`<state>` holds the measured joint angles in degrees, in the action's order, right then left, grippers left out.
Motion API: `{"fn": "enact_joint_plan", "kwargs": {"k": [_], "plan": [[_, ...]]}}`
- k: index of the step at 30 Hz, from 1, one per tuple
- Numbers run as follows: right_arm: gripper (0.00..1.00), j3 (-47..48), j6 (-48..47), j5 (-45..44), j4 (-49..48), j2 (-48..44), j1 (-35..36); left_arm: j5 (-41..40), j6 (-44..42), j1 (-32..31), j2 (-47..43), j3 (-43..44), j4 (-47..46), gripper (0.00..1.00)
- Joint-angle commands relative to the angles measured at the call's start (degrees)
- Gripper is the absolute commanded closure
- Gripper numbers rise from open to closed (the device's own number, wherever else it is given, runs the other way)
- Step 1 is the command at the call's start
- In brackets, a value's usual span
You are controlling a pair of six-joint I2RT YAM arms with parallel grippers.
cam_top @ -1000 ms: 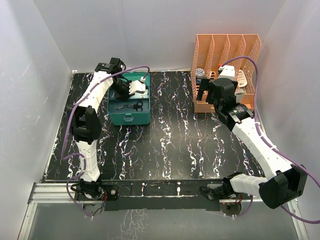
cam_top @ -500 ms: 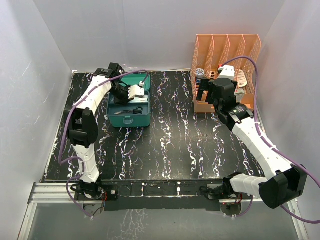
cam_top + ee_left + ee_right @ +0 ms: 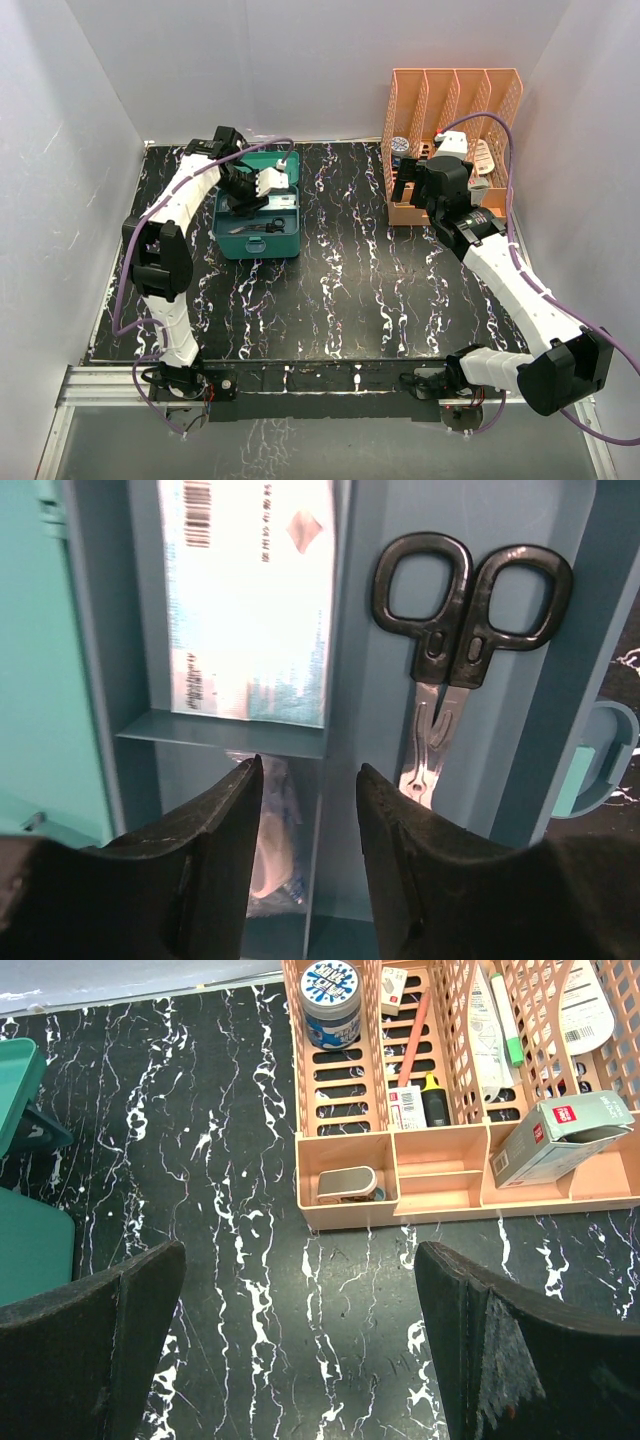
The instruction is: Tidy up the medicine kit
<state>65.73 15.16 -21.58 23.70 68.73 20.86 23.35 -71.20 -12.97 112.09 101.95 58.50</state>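
The teal medicine kit stands open at the back left of the table. A blue divided tray lies inside it. The tray holds a white barcode packet, black-handled scissors and a clear wrapped item. My left gripper hangs over the tray, its jaws partly open and nothing between them. The wrapped item lies just below the left finger. My right gripper stands wide open over bare table in front of the orange rack, holding nothing.
The orange slotted rack at the back right holds a blue-and-white lidded jar, markers, a grey-green box and a small case. The kit's teal edge shows at the left of the right wrist view. White walls enclose the table.
My left gripper was shut over the kit and its jaws have now parted. The left arm shifted slightly toward the kit's front. The right arm has not moved.
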Motion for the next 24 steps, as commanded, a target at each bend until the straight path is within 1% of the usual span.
{"fn": "enact_joint_plan", "kwargs": {"k": [1, 6, 8, 10, 13, 15, 20, 24], "plan": [[0.02, 0.58, 0.22, 0.04, -3.29, -0.13, -0.32, 3.64, 1.85, -0.2, -1.66, 4.78, 1.73, 0.58], [0.02, 0.45, 0.24, 0.55, -3.43, 0.25, -0.32, 4.85, 3.94, -0.22, -2.02, 8.0, 2.2, 0.54], [0.02, 0.53, -0.01, 0.93, -3.5, 0.46, -0.31, 5.54, 5.96, -0.28, -2.34, 9.39, 1.23, 0.48], [0.02, 0.93, -0.38, 1.63, -3.55, 0.99, -0.34, 5.77, 9.59, -0.22, -3.02, 10.69, -1.67, 0.4], [0.02, 2.79, -1.18, 3.97, -3.71, 2.71, -0.3, 5.26, 19.0, -0.11, -4.28, 11.99, -8.4, 0.28], [0.02, 5.21, -1.72, 5.64, -3.54, 4.73, -0.3, 3.98, 24.97, 0.48, -4.72, 12.8, -13.25, 0.23], [0.02, 13.58, -3.41, 10.17, -4.04, 12.56, -0.35, 0.96, 37.07, 5.27, -3.73, 14.54, -22.88, 0.18], [0.02, 21.86, -3.07, 14.84, -4.22, 20.81, -0.33, -1.28, 43.32, 10.89, 0.0, 17.94, -26.23, 0.18]]}}
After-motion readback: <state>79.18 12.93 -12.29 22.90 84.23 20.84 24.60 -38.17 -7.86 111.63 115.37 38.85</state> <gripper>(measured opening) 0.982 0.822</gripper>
